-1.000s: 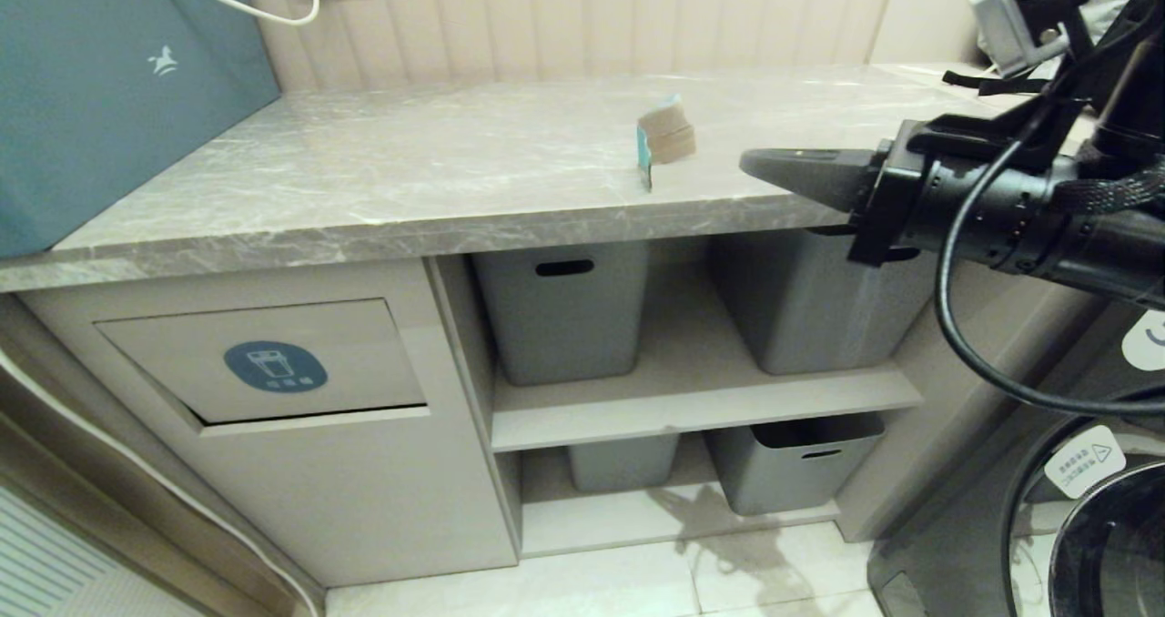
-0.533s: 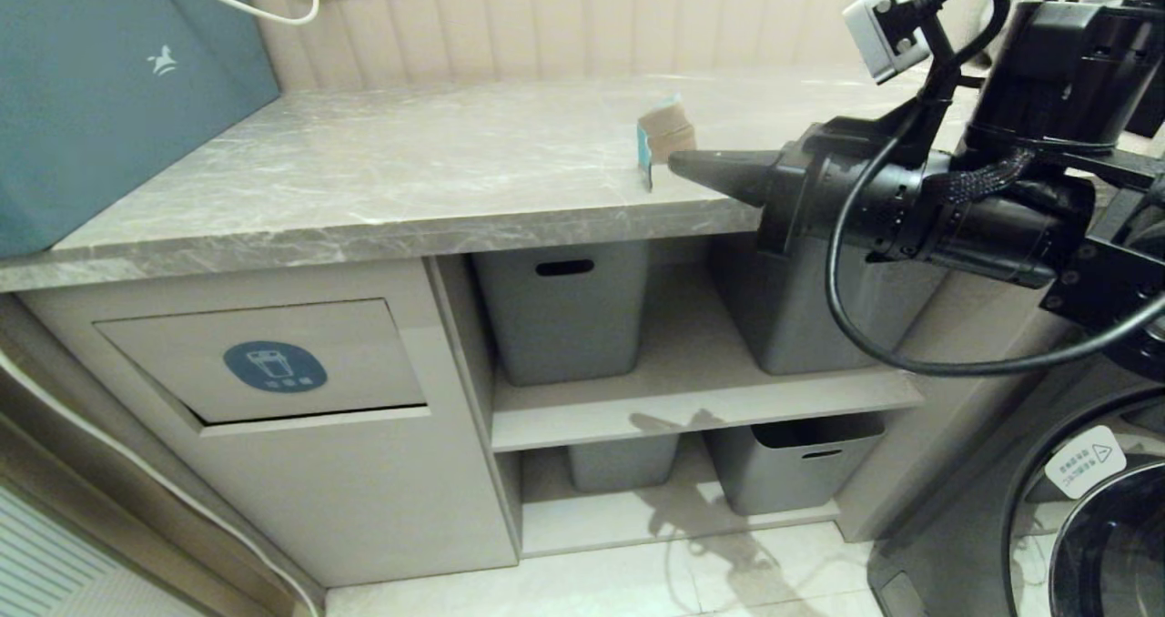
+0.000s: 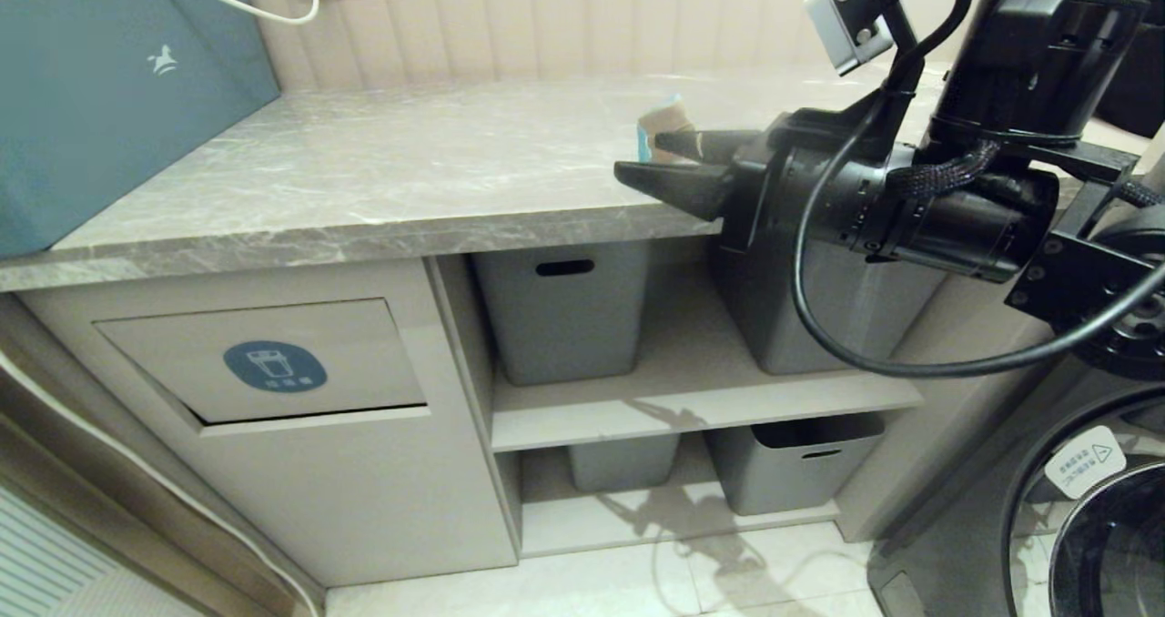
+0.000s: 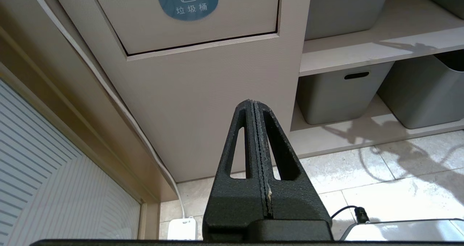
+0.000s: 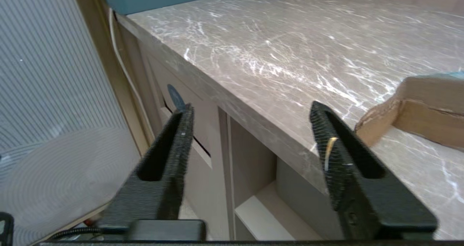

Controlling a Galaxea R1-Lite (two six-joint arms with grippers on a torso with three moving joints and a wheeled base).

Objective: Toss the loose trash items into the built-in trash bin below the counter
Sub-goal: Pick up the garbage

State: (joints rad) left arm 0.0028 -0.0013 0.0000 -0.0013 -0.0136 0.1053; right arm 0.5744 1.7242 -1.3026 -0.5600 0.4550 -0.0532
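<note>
Cardboard scrap (image 3: pixel 663 128) resting on the bench (image 3: pixel 410 171), close to the bench's front edge, brown face showing with a turquoise strip along one side. Right hand (image 3: pixel 651 160) level with the bench top at that front edge, fingers spread wide, empty. One finger reaching over the bench top just beside the scrap, the other hanging off the bench edge; contact with the scrap not discernible. In the right wrist view, scrap (image 5: pixel 417 111) lying outside the finger gap, just beyond the nearer finger (image 5: pixel 340 155).

Built-in trash bin (image 3: pixel 264 362) set in the cabinet front below the bench, well apart from the scrap, flap shut, round blue sticker on its face. Left hand (image 4: pixel 255 106) low in front of the cabinet below that flap, fingers pressed together, holding nothing.

Grey plastic bins (image 3: pixel 560 312) on open shelves under the bench, directly beneath the scrap. Teal box (image 3: pixel 109 89) at the far end of the bench, above the trash bin. White cable (image 3: pixel 227 3) running over the box to a wall socket.
</note>
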